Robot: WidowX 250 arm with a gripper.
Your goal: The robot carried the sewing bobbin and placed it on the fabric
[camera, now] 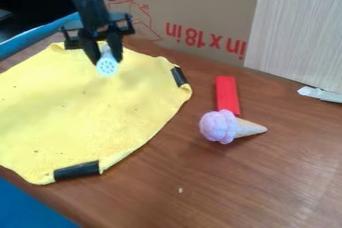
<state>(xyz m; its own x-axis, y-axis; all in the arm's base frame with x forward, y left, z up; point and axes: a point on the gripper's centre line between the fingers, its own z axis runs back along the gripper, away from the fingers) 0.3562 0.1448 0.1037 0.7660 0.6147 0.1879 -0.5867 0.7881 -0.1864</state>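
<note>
The black end effector (105,59) hangs down over the far part of the yellow cloth (87,107). It is holding the white bobbin (107,67), with one finger on each side of it. The bobbin's round end, full of little holes, points to the camera. I can't tell if the bobbin touches the cloth or is just above it.

The cloth lies flat on the brown wood bench (267,187), with a few small dark specks on it. One black band (179,76) wraps the cloth's right edge, and another black band (77,170) wraps its near edge.

To the right of the cloth, a toy ice cream (219,126) lies on its side, with its pink top nearest the cloth and its cone pointing away. A flat red block (227,94) is on that side too, just behind the pink top. Much farther right of the cloth is a small white thing (320,94).

Behind the cloth stands a big cardboard sheet (194,2) with red print. A pale board (294,32) stands behind and to the right of the cloth.
</note>
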